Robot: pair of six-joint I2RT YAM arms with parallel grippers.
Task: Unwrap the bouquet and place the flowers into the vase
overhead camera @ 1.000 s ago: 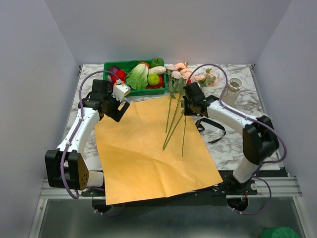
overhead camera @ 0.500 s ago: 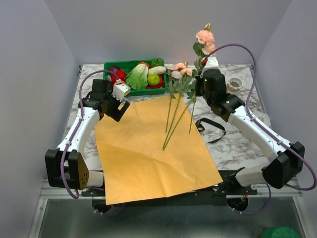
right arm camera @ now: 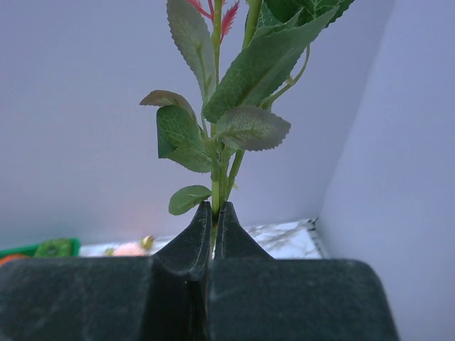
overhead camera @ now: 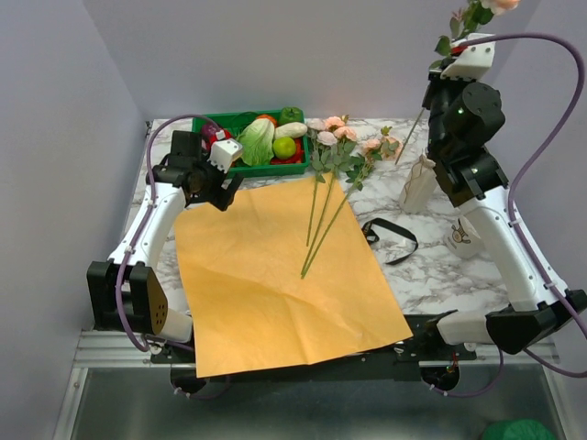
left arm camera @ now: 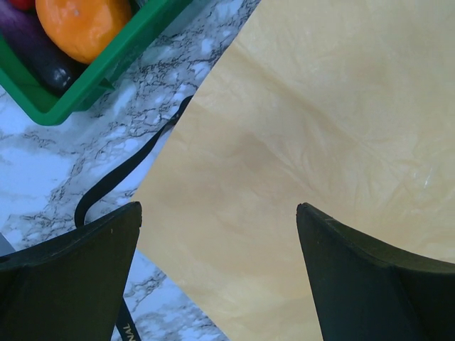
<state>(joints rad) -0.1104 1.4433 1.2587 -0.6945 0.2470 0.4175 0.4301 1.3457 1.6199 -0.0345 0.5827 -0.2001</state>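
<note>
Right gripper [right arm camera: 213, 217] holds 1 rose [overhead camera: 468, 18] high at upper right; the other flowers [overhead camera: 335, 137] lie on the desk [overhead camera: 426, 275].

At left centre the left gripper [left arm camera: 219, 213], spread wide and gripping nothing, hovers over the upper-left corner of the orange sheet [overhead camera: 275, 275], just below the green tray [overhead camera: 204, 123]. The sheet lies flat on the desk. 3 green stems [overhead camera: 321, 220] cross its upper right part, their pink heads on the marble right of the tray. A black ribbon [overhead camera: 390, 240] lies loose right of the sheet. The vase [overhead camera: 419, 183] stands upright at right centre. The right gripper is clenched on the rose's stem under the leaves; the stem's lower end hangs just left of the vase's neck, contact unclear.
</note>
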